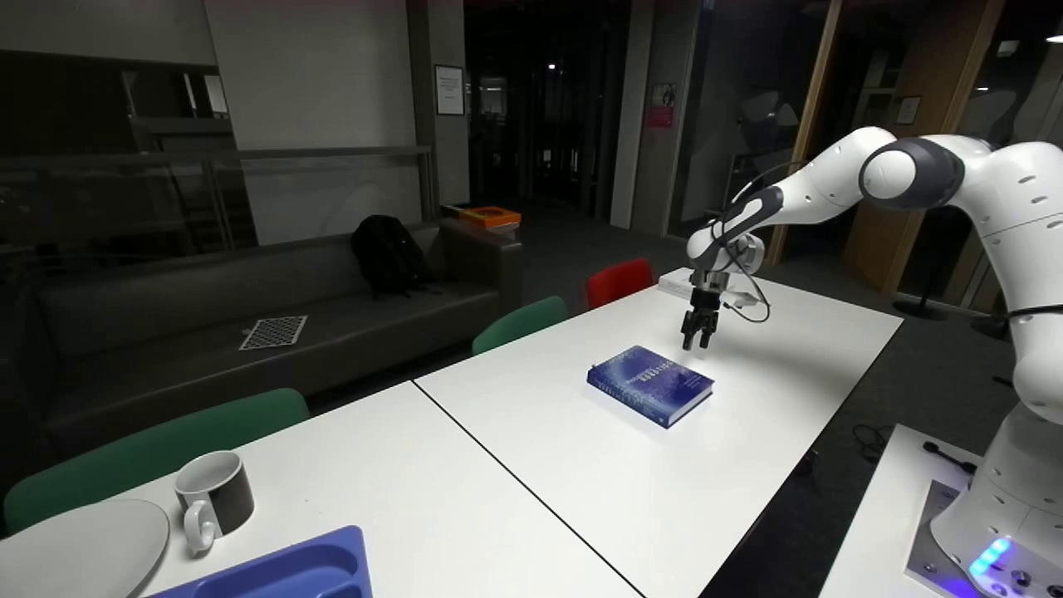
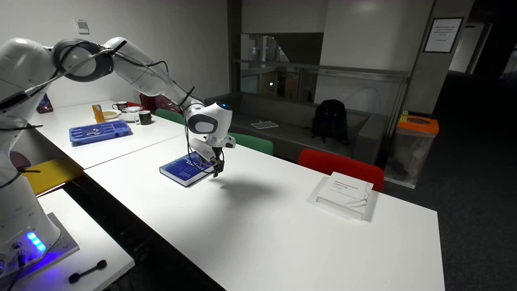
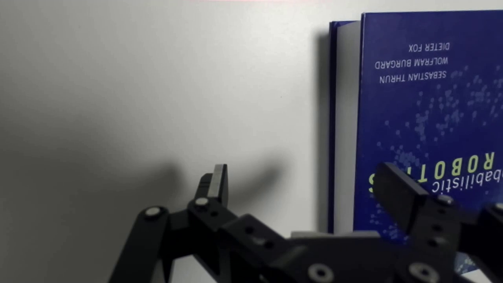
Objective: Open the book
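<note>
The dark blue book [image 1: 650, 384] lies flat and closed on the white table in both exterior views [image 2: 183, 169]. In the wrist view the book [image 3: 428, 110] fills the right side, its lettering upside down and its white page edge facing left. My gripper [image 1: 696, 340] is open and empty, pointing down above the table beside the book. It shows partly against the book in an exterior view [image 2: 218, 171]. In the wrist view the fingers of the gripper [image 3: 302, 173] are wide apart, the left over bare table and the right in front of the cover. No contact shows.
A white book [image 2: 345, 190] lies at the table's far end. A bright blue tray [image 2: 101, 132], a mug [image 1: 228, 498] and a plate [image 1: 83, 548] stand on the adjoining table. Green [image 1: 521, 324] and red [image 1: 619, 282] chairs line one long edge.
</note>
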Available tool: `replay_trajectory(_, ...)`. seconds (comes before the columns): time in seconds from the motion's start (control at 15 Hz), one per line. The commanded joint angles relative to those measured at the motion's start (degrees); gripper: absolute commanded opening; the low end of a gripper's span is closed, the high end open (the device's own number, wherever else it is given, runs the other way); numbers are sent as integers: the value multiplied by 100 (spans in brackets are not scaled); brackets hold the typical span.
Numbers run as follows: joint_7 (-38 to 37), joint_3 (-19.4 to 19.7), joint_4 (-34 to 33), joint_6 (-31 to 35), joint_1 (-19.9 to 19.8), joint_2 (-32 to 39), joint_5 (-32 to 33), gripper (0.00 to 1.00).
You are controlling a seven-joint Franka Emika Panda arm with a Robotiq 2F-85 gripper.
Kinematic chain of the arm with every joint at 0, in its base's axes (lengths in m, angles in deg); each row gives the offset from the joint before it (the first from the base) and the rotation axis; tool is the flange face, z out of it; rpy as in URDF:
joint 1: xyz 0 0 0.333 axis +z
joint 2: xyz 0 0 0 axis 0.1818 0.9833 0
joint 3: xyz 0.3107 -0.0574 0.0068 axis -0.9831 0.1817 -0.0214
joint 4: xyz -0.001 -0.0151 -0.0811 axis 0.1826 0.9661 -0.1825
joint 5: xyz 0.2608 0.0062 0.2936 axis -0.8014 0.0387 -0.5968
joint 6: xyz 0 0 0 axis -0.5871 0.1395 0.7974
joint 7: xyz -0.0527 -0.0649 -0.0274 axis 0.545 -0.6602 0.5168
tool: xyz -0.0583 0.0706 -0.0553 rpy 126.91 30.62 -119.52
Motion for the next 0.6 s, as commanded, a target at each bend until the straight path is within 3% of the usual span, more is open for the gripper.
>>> replay_trajectory(0.0, -145, -67, -91, -18, -9, 95, 118, 100)
replay_trajectory(0.53, -562, 30, 10, 444, 177, 238, 430, 100)
